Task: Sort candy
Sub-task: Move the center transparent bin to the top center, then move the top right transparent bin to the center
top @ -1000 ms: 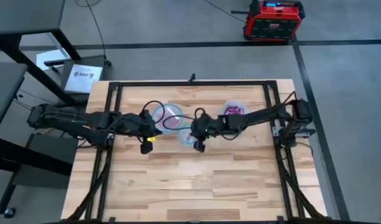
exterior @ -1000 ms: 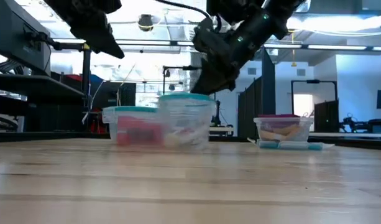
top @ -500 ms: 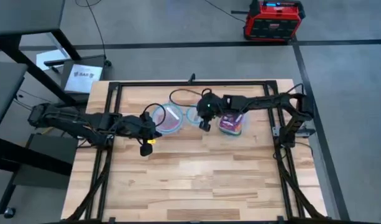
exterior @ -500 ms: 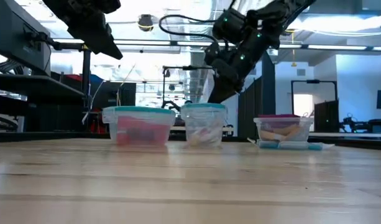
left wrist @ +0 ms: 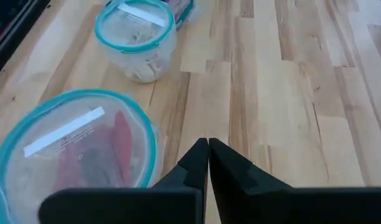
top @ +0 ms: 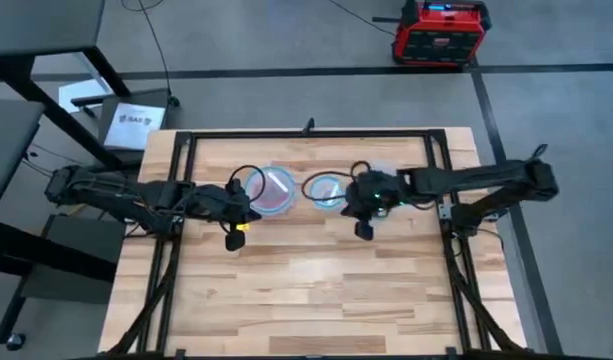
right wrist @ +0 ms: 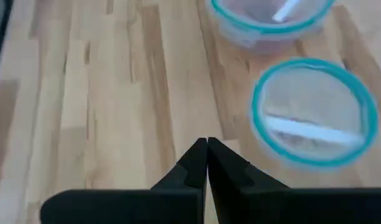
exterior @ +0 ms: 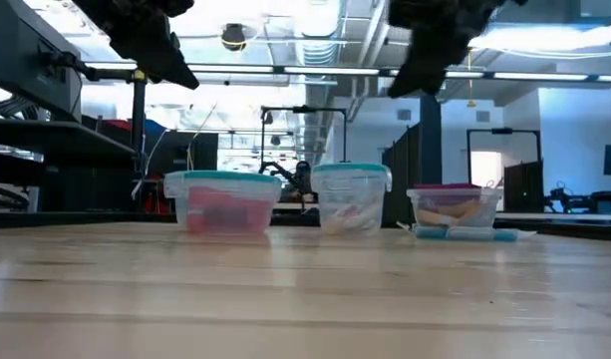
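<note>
From above, only two round containers showed clearly: the one with red candy (top: 275,188) near the left gripper (top: 232,238), and a middle tub (top: 328,188) just beside the right gripper (top: 363,229). The right arm covered most of a third. Down at table height, though, all three stood in a row: the wide tub of red packets (exterior: 223,201) on the left, the taller tub of pale sticks (exterior: 351,196) in the centre, and a low container (exterior: 455,206) with purple on top to the right, its blue-rimmed lid (exterior: 464,233) flat on the wood in front of it. So three containers, two blue-rimmed and one open, and no loose sweets visible on the table (top: 316,280).

The left wrist view picked out the red candy (left wrist: 84,158) through its clear lid and the cream sticks (left wrist: 139,62) beyond, with the left gripper (left wrist: 208,144) pinched together, empty. The right wrist view gave two lidded tubs, contents blurred, and the right gripper (right wrist: 206,144) also pressed together over bare boards, holding nothing.
</note>
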Robot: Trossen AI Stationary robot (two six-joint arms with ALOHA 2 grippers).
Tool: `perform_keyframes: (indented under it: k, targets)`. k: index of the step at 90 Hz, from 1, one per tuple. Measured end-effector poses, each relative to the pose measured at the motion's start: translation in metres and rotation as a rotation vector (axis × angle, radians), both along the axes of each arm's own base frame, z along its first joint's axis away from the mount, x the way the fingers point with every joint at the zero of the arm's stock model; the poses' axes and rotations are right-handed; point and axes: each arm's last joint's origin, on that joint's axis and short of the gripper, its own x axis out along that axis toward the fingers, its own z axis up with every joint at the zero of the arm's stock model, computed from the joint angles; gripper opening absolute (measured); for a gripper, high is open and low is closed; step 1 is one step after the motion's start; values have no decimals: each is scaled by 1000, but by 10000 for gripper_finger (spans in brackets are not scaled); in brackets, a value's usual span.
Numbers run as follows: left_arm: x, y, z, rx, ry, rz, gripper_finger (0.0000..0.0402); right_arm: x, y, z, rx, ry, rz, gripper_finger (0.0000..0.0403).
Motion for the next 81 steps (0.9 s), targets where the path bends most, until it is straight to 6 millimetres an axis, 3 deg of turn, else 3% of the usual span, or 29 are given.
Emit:
perform_keyframes:
  k: [16, 30, 44, 66, 81]
  targets:
    - [6, -3, 1, -65, -34, -49, 0, -41, 10, -44, 9, 111, -137, 0]
    - [15, -5, -3, -77, -37, -70, 0, -56, 8, -68, 52, 141, -210, 3]
    - [20, -6, -11, -74, 7, -68, 0, -54, 0, -66, 23, 141, -212, 44]
    - [26, -6, -21, -54, 71, -74, 0, -49, -16, -83, -56, 258, -213, 154]
    - [25, -5, -22, -47, 77, -70, 0, -42, -28, -97, -94, 325, -213, 202]
